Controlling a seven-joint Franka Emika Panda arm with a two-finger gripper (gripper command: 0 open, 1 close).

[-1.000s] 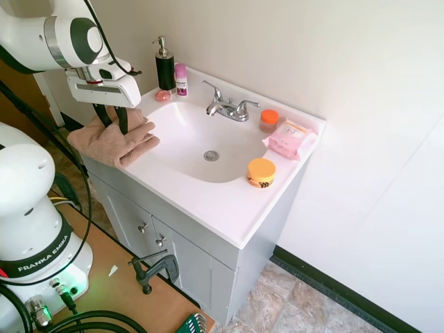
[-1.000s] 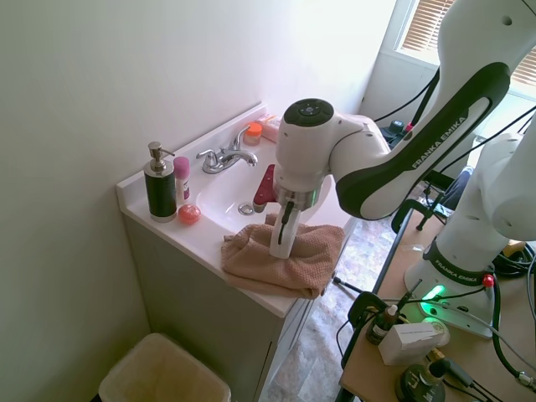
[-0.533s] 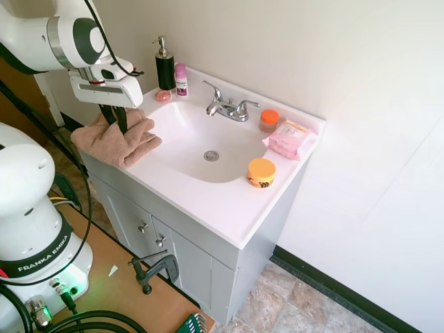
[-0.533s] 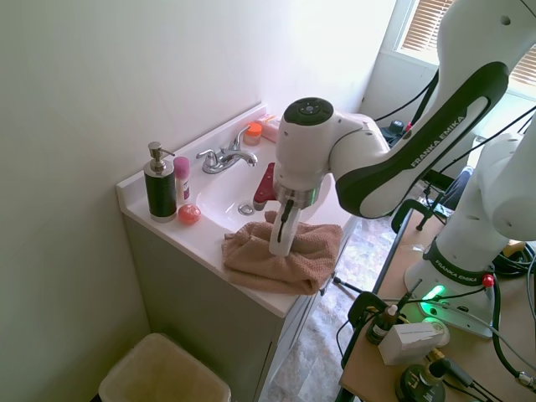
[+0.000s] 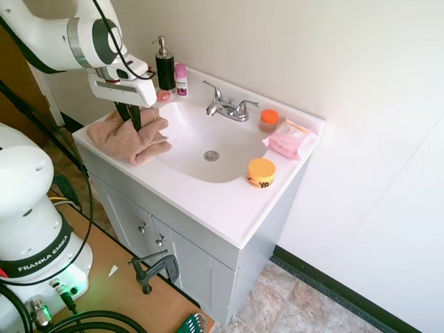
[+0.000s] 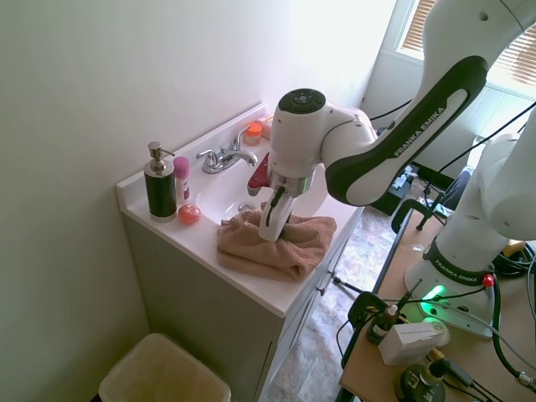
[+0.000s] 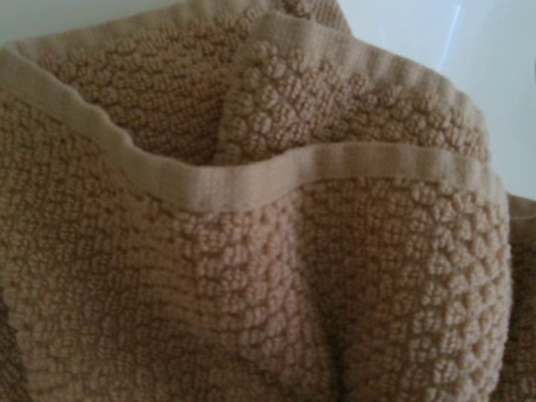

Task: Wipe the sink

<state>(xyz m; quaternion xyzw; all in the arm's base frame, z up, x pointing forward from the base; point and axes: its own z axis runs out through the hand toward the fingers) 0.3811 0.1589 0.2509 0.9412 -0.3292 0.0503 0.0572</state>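
At the near-left corner of the vanity, the claw stood pointing down into a bunched tan terry towel, its dark fingers pinched together on a raised fold of the cloth. In the second exterior view the claw showed the same thing: fingers sunk into the heap and clenched on it, with the towel lying wholly on the bench, just short of its front edge. The wrist view was filled by the towel, a hemmed edge folded across the knobbly weave, with a sliver of glossy white beyond it.

Outward from there lay the sink, an oval basin moulded into the white top. Its near rim was just beside the towel, and the round drain sat further along toward the middle. The basin's long axis ran roughly along the bench, away from the claw, toward an orange-lidded jar on the far side.

I judged that the coming move depended on this: the bowl lay sideways from the claw and lower, so the towel would need carrying over the rim and down. A chrome faucet stood at the back, and a black soap dispenser and pink bottle stood close behind the claw.
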